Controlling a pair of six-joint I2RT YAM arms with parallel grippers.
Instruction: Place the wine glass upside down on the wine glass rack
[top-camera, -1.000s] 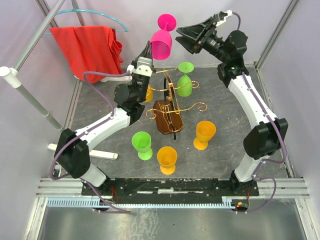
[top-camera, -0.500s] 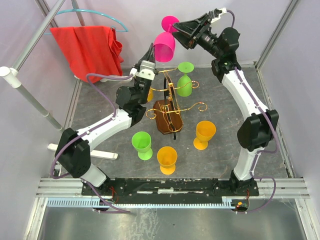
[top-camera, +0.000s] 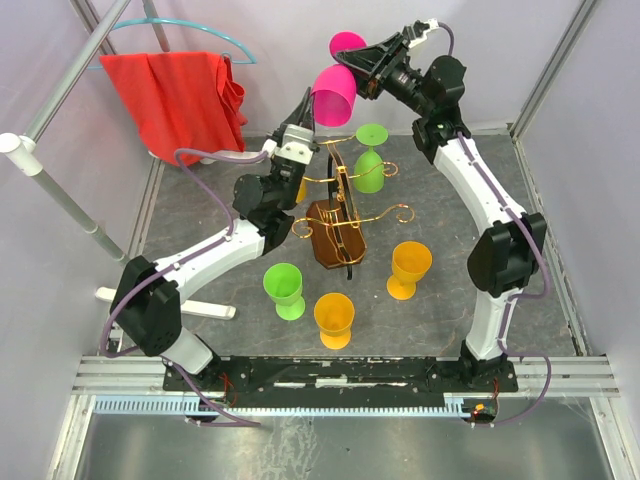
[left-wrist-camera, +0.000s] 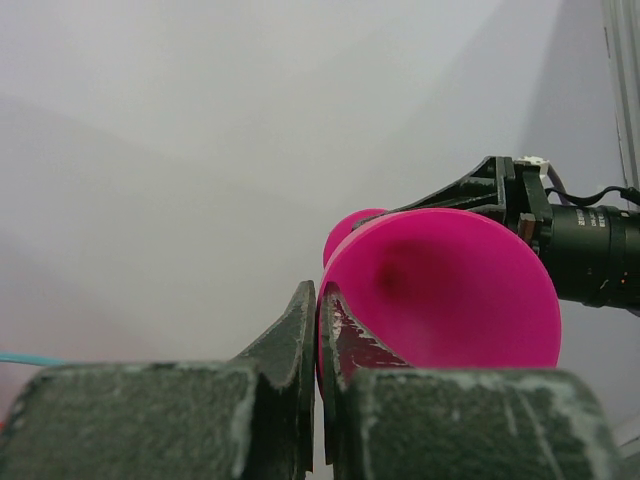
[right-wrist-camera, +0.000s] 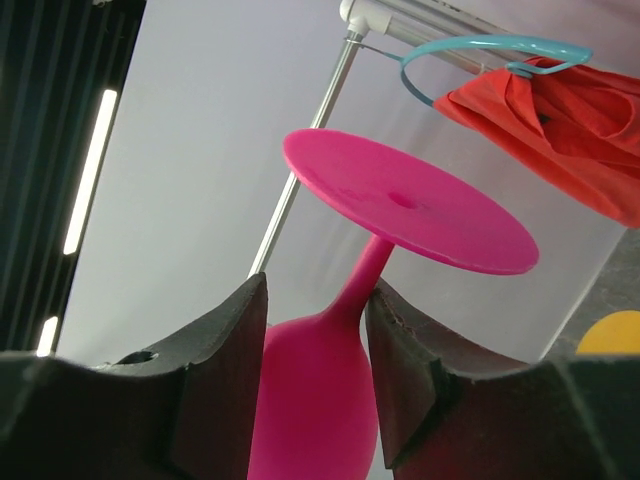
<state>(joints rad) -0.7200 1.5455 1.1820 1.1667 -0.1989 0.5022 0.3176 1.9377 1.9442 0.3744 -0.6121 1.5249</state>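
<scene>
The pink wine glass hangs upside down in the air above the wine glass rack, a gold wire stand on a brown base. My left gripper is shut on its rim, seen up close in the left wrist view, where the left gripper pinches the edge of the wine glass. My right gripper straddles the neck of the glass just under its foot. In the right wrist view the right gripper stands open around the wine glass: one finger is at the stem, the other a little off it.
A green glass hangs upside down on the rack. A green glass and two orange glasses stand on the table in front. A red cloth hangs on a hanger at the back left, beside a white pole.
My right gripper has swung left to the pink glass and its jaws have narrowed around the stem. The left gripper keeps its hold on the rim, and the glass has tilted slightly.
</scene>
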